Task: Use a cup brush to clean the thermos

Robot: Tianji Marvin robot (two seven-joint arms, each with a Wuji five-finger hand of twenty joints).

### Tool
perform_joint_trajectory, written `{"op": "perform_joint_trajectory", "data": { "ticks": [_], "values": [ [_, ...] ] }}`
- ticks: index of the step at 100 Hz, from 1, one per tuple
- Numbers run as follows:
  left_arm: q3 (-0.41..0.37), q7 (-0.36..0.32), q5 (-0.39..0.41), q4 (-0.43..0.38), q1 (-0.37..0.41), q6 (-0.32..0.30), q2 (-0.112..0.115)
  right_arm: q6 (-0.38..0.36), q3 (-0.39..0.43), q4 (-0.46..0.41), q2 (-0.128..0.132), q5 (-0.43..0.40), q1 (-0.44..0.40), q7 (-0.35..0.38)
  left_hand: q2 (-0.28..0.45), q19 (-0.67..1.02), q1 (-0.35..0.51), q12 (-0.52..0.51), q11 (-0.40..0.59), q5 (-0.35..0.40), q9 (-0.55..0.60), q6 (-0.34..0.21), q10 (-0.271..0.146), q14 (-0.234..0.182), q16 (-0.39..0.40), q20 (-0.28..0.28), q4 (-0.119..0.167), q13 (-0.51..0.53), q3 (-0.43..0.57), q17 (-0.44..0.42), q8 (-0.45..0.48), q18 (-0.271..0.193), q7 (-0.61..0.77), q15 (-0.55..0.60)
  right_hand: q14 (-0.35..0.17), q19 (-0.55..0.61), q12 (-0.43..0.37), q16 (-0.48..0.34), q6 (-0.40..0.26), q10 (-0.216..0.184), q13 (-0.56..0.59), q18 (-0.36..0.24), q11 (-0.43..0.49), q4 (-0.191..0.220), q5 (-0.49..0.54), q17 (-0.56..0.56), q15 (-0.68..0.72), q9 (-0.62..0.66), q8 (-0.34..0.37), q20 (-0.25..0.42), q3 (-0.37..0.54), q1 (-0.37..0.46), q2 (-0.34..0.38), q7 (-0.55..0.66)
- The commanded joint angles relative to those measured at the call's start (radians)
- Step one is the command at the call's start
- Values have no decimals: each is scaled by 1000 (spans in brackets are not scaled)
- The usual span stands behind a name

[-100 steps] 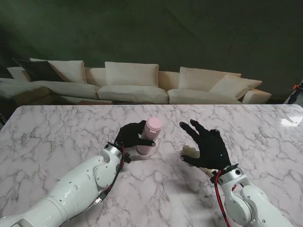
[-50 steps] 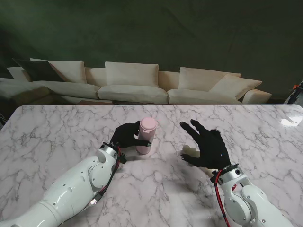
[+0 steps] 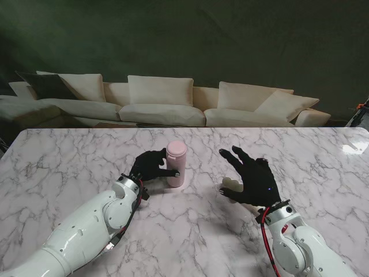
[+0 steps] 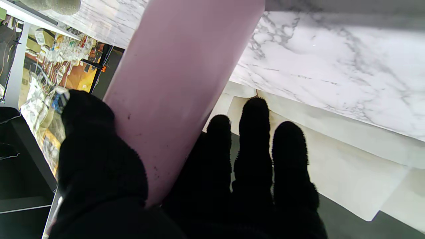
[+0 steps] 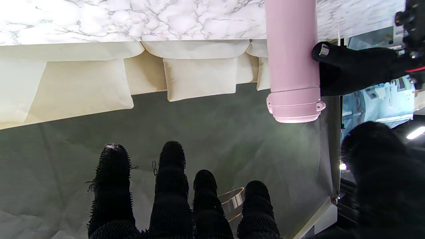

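The pink thermos (image 3: pixel 176 165) stands upright on the marble table (image 3: pixel 63 164) with its lid on, a little left of centre. My left hand (image 3: pixel 151 166) in a black glove is shut on its body from the left side; the left wrist view shows the thumb (image 4: pixel 89 132) pressed against the pink wall (image 4: pixel 179 83). My right hand (image 3: pixel 252 180) hovers open to the right of the thermos, fingers spread. Under its palm lies a small cream object (image 3: pixel 232 186), mostly hidden; I cannot tell whether it is the cup brush. The right wrist view shows the thermos (image 5: pixel 292 59) and the left hand (image 5: pixel 355 69).
A cream sofa (image 3: pixel 161 107) with cushions stands beyond the table's far edge, against a dark green wall. White marble stretches on both sides of the hands. A bright reflection (image 3: pixel 353 148) sits at the table's far right.
The left hand has brought the thermos from a tilt to upright and shifted it slightly left. The right hand has stayed where it was, open.
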Motion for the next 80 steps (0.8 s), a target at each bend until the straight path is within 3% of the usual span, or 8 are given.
{"op": "perform_joint_trajectory", "data": {
  "ticks": [1,7,17,56,80],
  "values": [
    [1,-23,-2,2,1,6,5,6,-3,5,-3,0,0,3,205,-18,51,-19,-32,51,-62,-118,16,11,0,21,93,-23,185,-19,-18,21,-5,-26,-4,-19,3,-28,23,4,-18,-17,13,-19,14,-21,-13,-31,24,-14,-18,-31,29,0],
    [-5,-28,-6,-6,6,3,5,7,-3,5,-3,0,1,2,218,-35,12,-39,-69,44,-119,-105,42,22,-2,21,92,-50,180,-35,-46,22,-46,-42,-4,-19,2,-28,24,6,-18,-18,11,-18,15,-19,-13,-33,30,-14,-18,-27,29,1],
    [-15,-44,-6,-22,12,-1,10,10,-4,6,-3,-1,2,-2,211,-46,-23,-48,-83,30,-157,-96,45,23,0,26,90,-71,176,-48,-64,25,-75,-52,-3,-17,1,-27,23,6,-20,-19,8,-17,15,-19,-12,-33,39,-13,-18,-25,28,3],
    [-24,-78,-2,-40,12,-8,19,14,-5,9,-4,2,3,-3,180,-61,-91,-50,-90,2,-171,-83,47,32,6,42,88,-87,175,-62,-102,33,-162,-64,-2,-19,0,-27,24,6,-22,-16,7,-17,15,-24,-12,-32,67,-15,-19,-25,31,6],
    [-42,-89,7,-55,22,-9,27,11,-4,9,-5,7,3,0,115,-71,-190,-45,-98,0,-187,-63,59,37,10,58,84,-108,174,-72,-144,40,-240,-80,-2,-18,1,-27,22,5,-23,-11,8,-17,16,-22,-11,-32,76,-15,-21,-24,34,10]
  ]
}}
